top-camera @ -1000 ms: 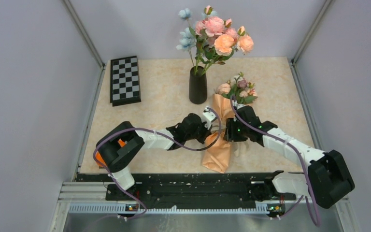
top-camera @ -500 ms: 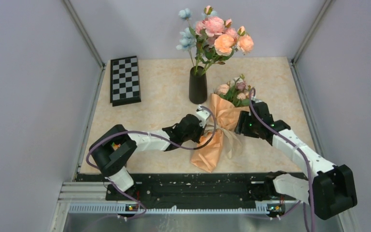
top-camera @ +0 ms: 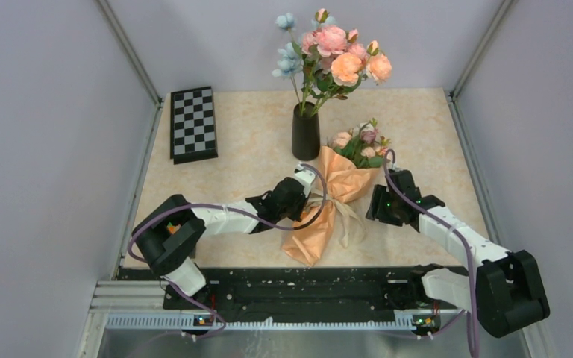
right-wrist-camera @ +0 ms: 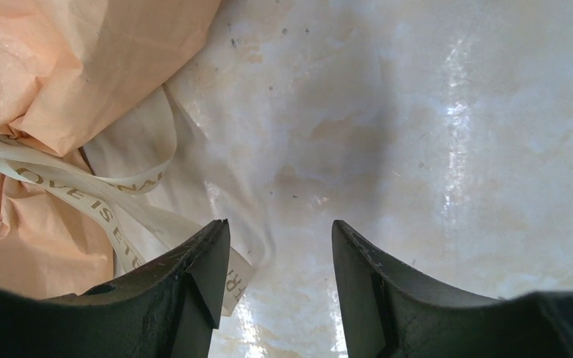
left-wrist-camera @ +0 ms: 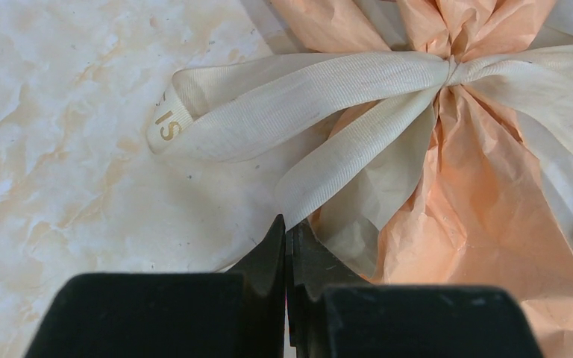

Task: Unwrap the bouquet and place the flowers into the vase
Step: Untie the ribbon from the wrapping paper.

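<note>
The bouquet (top-camera: 328, 205) lies on the table, its peach paper cone (left-wrist-camera: 485, 201) tied with a cream ribbon (left-wrist-camera: 343, 156). Its flowers (top-camera: 359, 145) point to the back right, close beside the black vase (top-camera: 305, 138). My left gripper (top-camera: 312, 186) is at the cone's waist, shut on one ribbon tail; in the left wrist view its tips (left-wrist-camera: 286, 224) pinch that tail. My right gripper (top-camera: 377, 205) stands open just right of the cone, over bare table (right-wrist-camera: 280, 231), with nothing between its fingers. A printed ribbon end (right-wrist-camera: 240, 280) lies by its left finger.
The vase holds a taller pink, orange and pale-blue bunch (top-camera: 336, 56). A folded chessboard (top-camera: 193, 123) lies at the back left. Grey walls enclose the table on three sides.
My right gripper has opened and backed off to the right of the bouquet. My left gripper has dragged the ribbon leftward, and the cone's tail has swung left.
</note>
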You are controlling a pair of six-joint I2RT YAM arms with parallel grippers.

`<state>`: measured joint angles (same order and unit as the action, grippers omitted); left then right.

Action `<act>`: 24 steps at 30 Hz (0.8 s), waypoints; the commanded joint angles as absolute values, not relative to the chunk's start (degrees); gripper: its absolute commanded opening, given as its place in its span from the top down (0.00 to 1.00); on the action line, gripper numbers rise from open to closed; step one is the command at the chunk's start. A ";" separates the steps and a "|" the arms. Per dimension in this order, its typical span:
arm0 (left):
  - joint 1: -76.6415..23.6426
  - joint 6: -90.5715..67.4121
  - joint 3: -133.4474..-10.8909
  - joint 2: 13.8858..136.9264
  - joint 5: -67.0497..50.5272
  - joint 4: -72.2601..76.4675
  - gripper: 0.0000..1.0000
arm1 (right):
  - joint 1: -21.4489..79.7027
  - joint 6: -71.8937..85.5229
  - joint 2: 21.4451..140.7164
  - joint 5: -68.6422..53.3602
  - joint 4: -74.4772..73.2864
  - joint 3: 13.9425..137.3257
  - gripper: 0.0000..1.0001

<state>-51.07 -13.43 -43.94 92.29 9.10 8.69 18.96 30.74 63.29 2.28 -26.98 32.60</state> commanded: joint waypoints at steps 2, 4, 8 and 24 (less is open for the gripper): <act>-50.63 -13.97 -43.07 89.99 10.12 8.34 1.00 | 19.46 29.22 65.33 -2.49 -20.60 31.34 0.46; -50.46 -14.11 -43.17 90.13 10.02 8.42 1.00 | 21.02 29.34 66.92 -3.34 -19.50 31.80 0.49; -49.87 -14.70 -43.31 90.09 9.98 8.20 1.00 | 26.68 30.49 68.29 -5.11 -17.45 33.48 0.56; -47.51 -14.79 -42.25 89.82 9.26 9.10 1.00 | 37.52 31.03 66.50 2.92 -21.55 38.75 0.57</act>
